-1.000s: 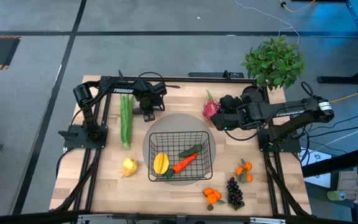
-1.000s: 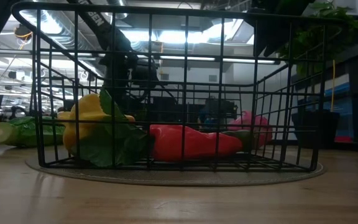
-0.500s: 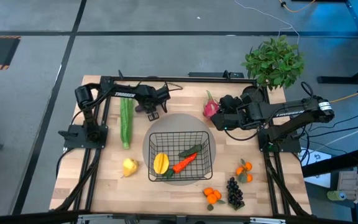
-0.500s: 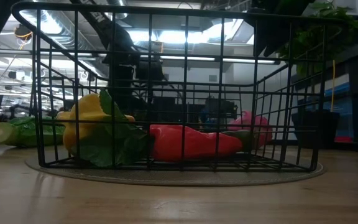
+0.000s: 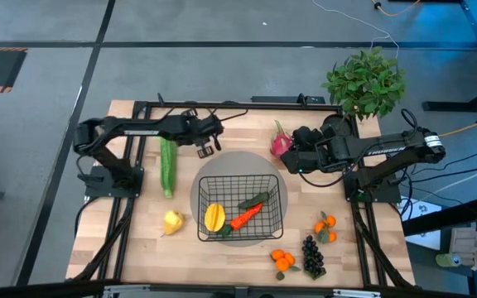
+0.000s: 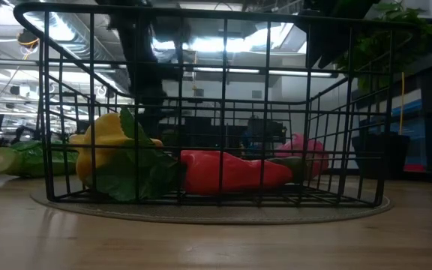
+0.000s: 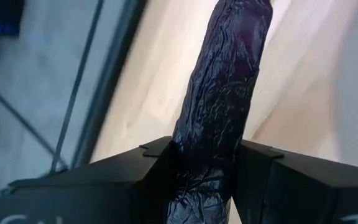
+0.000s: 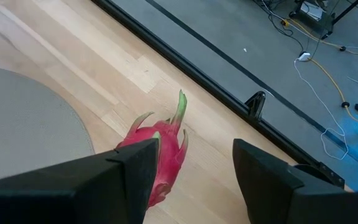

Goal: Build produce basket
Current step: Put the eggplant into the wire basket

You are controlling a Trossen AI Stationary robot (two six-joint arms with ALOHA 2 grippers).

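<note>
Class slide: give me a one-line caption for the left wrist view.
Left gripper clamped on the dark purple eggplant, above the wooden table.

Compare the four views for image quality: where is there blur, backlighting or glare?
Left wrist view: the eggplant in the left claw is sharp, the background smeared. Low view: bright ceiling lights backlight the basket, leaving its wires as silhouettes. High view: evenly lit, no strong glare. Right wrist view: the dragon fruit is crisp.

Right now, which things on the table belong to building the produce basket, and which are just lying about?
Job: basket; eggplant held by left end effector; dragon fruit before right end effector; green stalks; carrot; oranges; grapes.
Lying about: potted plant; round mat.
</note>
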